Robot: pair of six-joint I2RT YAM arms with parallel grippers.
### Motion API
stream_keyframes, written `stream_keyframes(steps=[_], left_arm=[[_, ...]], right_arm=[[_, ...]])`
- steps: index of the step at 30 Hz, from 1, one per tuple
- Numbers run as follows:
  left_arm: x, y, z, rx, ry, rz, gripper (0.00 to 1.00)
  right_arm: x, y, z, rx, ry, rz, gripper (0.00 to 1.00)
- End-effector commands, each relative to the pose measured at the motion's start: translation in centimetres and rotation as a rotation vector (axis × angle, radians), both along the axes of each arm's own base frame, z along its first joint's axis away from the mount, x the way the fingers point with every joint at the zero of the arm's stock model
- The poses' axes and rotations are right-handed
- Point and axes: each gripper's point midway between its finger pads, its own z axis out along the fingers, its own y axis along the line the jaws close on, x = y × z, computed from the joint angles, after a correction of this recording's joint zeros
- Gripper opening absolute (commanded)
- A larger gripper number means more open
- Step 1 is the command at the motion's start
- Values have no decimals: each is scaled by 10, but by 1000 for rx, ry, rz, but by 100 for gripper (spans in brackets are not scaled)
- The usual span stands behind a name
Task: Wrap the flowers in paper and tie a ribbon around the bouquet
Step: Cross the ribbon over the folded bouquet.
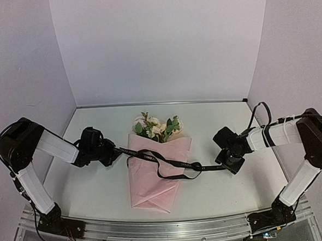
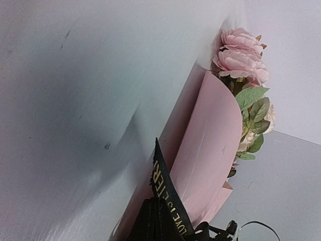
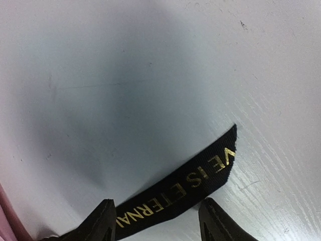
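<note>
The bouquet lies in the middle of the table, its flowers (image 1: 157,127) (image 2: 241,57) pointing away from me and the pink paper (image 1: 154,181) (image 2: 210,150) folded into a cone round them. The black ribbon (image 1: 169,163) with gold letters runs across the paper in loose loops from one gripper to the other. My left gripper (image 1: 113,154) (image 2: 153,203), just left of the cone, is shut on one end of the ribbon (image 2: 165,190), which sticks out past the fingers. My right gripper (image 1: 229,161) (image 3: 158,223) is open, low over the table. The other ribbon end (image 3: 195,178) lies flat between its spread fingers (image 3: 103,221).
The white table (image 1: 99,184) is boxed in by white walls at the back and both sides. A metal rail (image 1: 167,229) runs along the near edge between the arm bases.
</note>
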Motion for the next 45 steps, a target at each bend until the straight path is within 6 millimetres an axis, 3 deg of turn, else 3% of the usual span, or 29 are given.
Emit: stream_keyframes(steps=[1,11,17,24,29,32,37,45], left_arm=[[13,6,28,29,-76,1,0],[19,41,50,202,-130,25,0],[22,78,63,332,-145,62,0],[12,156,62,548,-62,209,0],[7,197,58,629,15,283,0],[7,203,59,648,19,286,0],[-3,224,54,736,98,336,0],[-6,232,60,753,98,364,0]], right_arm=[[9,-4,-6,-42,7,-33,49],[23,-12,-4,-132,29,0,0],[36,-28,19,-169,-11,-5,0],[43,-52,35,-200,-18,-16,0],[47,-58,39,-186,-8,-12,0],[50,-39,40,-115,6,36,1],[45,-6,39,-44,12,118,30],[23,77,41,211,-40,154,52]])
